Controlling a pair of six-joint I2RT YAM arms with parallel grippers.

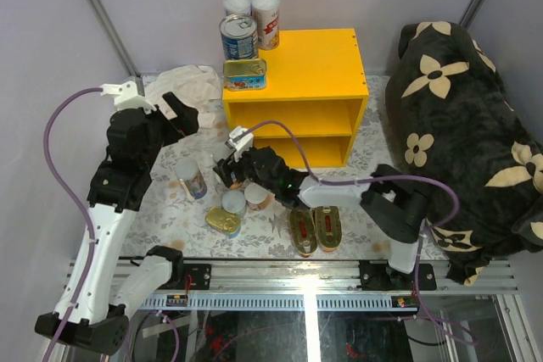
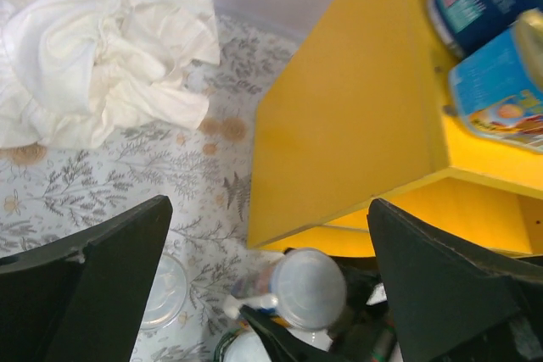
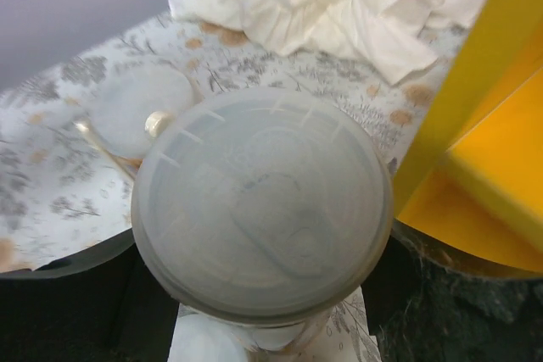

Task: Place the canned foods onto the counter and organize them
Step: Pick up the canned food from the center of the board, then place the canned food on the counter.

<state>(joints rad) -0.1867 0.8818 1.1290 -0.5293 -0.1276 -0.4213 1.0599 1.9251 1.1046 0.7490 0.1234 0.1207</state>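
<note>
Now: right claw point(image 1: 231, 169) clamped on white-lidded can point(image 3: 263, 209), at seven o'clock of counter point(image 1: 314, 65); left claw point(image 1: 181, 116) spread wide, empty, at nine o'clock; four cans point(image 1: 246, 40) on counter top, ten-o'clock corner.

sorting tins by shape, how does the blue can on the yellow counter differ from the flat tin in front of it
The blue can is a tall cylinder; the flat tin is rectangular and lies low. The blue can has a silvery top, the flat tin a golden one. On the counter the flat tin sits at the front left corner, the blue can behind it. Both carry blue labels and rest on its top.
</note>
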